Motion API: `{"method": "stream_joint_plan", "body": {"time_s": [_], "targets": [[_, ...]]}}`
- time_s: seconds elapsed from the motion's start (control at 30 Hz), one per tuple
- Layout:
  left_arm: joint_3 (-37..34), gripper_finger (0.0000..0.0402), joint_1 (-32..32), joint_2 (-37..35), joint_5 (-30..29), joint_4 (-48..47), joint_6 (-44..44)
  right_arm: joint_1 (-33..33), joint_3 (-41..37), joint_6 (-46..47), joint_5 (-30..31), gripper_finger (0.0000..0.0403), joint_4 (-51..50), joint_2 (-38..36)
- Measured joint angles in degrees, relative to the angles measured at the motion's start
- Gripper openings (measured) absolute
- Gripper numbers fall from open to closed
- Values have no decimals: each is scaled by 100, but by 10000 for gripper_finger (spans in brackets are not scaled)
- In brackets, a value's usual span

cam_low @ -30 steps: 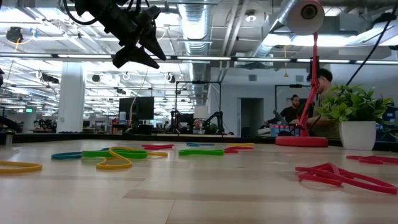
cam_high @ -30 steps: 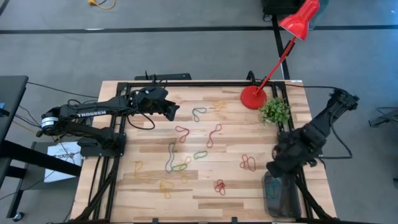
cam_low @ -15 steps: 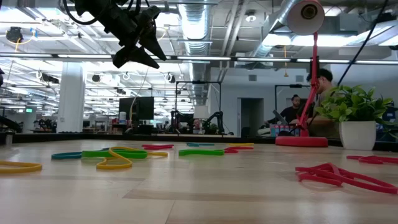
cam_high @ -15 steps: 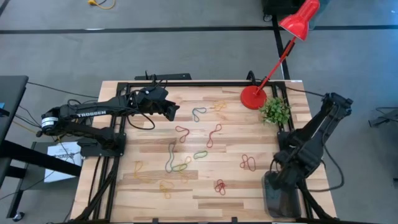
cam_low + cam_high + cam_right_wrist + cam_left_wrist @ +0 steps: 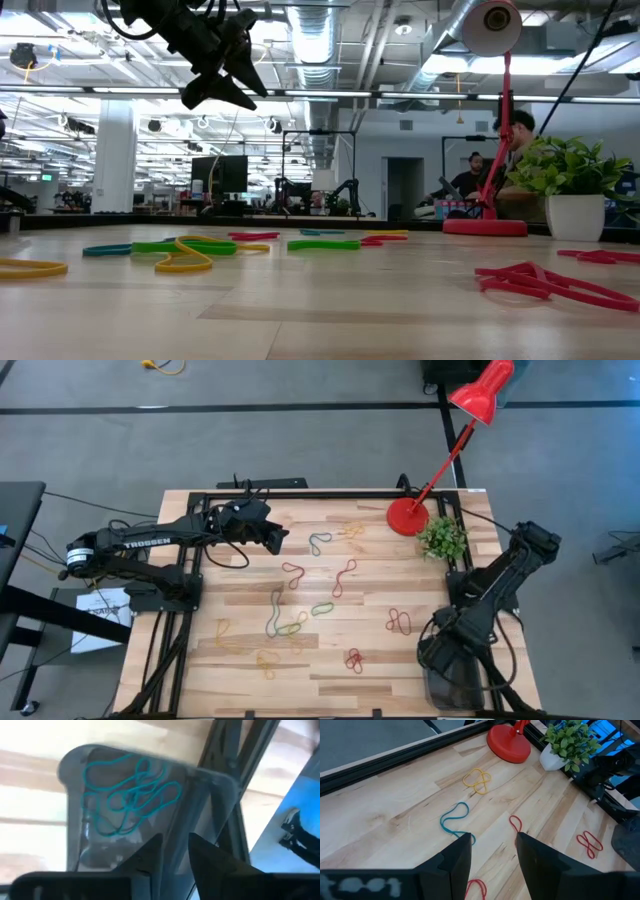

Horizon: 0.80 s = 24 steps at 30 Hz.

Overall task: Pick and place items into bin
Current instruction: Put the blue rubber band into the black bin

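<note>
We judge the job barely begun: our right pincer (image 5: 445,652) hangs over the bin (image 5: 80,765) at the worktop's (image 5: 370,670) five o'clock corner, fingers parted, teal loops (image 5: 131,795) lying inside. Many items (image 5: 285,615) remain mid-worktop. Left pincer (image 5: 272,538) waits open at ten o'clock.

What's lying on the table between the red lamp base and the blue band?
In the left wrist view, one yellow band, looped like a figure eight, lies on the bare wood between the red lamp base and the blue band. The high view shows it too.
</note>
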Motion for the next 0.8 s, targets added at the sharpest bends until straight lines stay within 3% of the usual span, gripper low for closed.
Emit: {"method": "stream_joint_plan", "body": {"time_s": [0.13, 0.3, 0.4, 0.63, 0.7, 0.8], "targets": [[0, 146, 0, -2, 106, 0, -43, -316, 15, -354, -73, 99, 436, -271], [0, 146, 0, -2, 142, 0, -268, -668, 375, -515, 194, 102, 217, -876], [0, 146, 0, -2, 139, -2, -272, -807, 617, -847, 1057, 102, -121, -1279], [0, 146, 0, -2, 122, 0, -274, -1533, 691, -2113, 4003, 102, -446, -1784], [0, 146, 0, -2, 118, 0, -276, -1898, 691, -2765, 4500, 102, -330, -1750], [0, 146, 0, -2, 104, 0, -337, -2508, 691, -3882, 4746, 102, -25, -1563]]}}
